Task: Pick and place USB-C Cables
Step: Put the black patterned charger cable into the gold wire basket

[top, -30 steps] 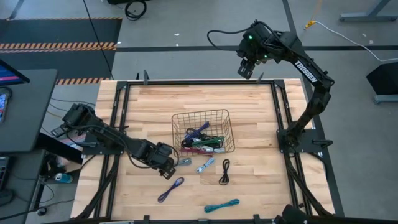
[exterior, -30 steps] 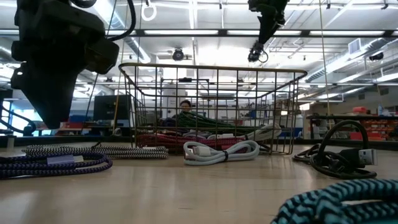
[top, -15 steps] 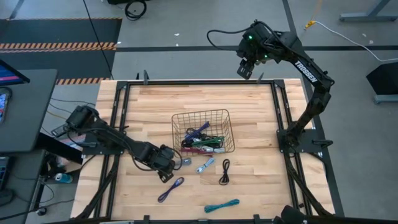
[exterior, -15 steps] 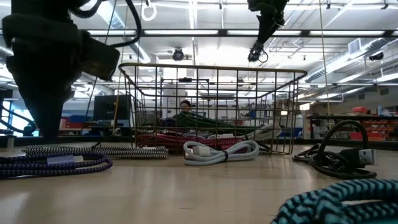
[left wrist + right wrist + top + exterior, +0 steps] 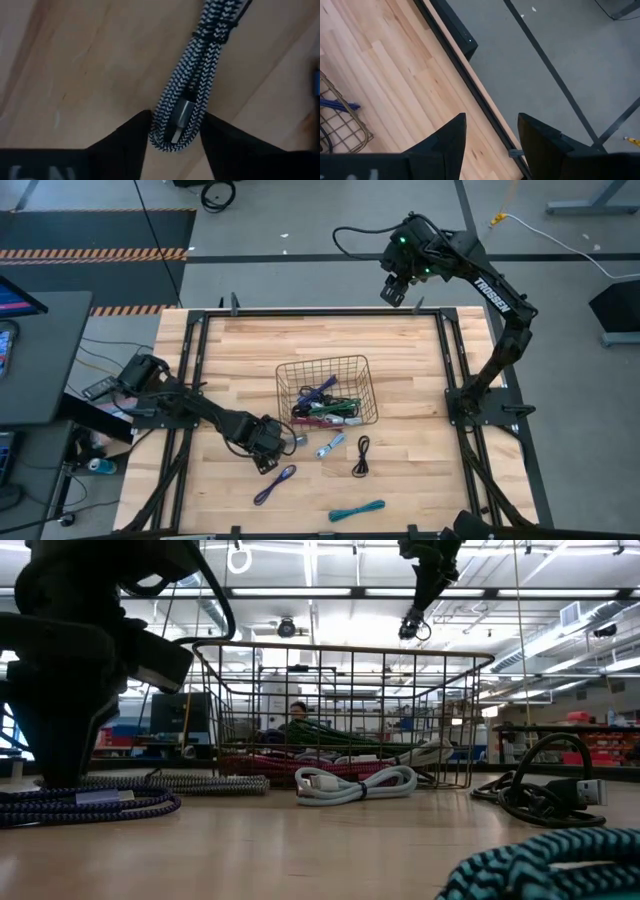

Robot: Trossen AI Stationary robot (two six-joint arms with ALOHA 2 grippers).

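Observation:
A black-and-white braided cable (image 5: pixel 192 85) lies flat on the wooden table just left of the wire basket (image 5: pixel 322 361). My left gripper (image 5: pixel 175 135) points straight down over it, open. Its fingers stand on either side of the cable's looped end with the metal plug (image 5: pixel 181 116). The same gripper (image 5: pixel 268 442) shows low at the table in the high view. The basket holds several cables (image 5: pixel 325 408). My right gripper (image 5: pixel 395 288) hangs open and high beyond the table's far edge, holding nothing.
Loose on the table near the front lie a purple cable (image 5: pixel 274 483), a grey-white cable (image 5: pixel 330 445), a black cable (image 5: pixel 362 455) and a teal cable (image 5: pixel 357 510). The purple cable (image 5: pixel 80 805) lies close beside the left gripper. A black frame (image 5: pixel 440 350) borders the table.
My left gripper has come down toward the table over the black-and-white cable, and its wrist has rolled. The cables and the right arm have kept still.

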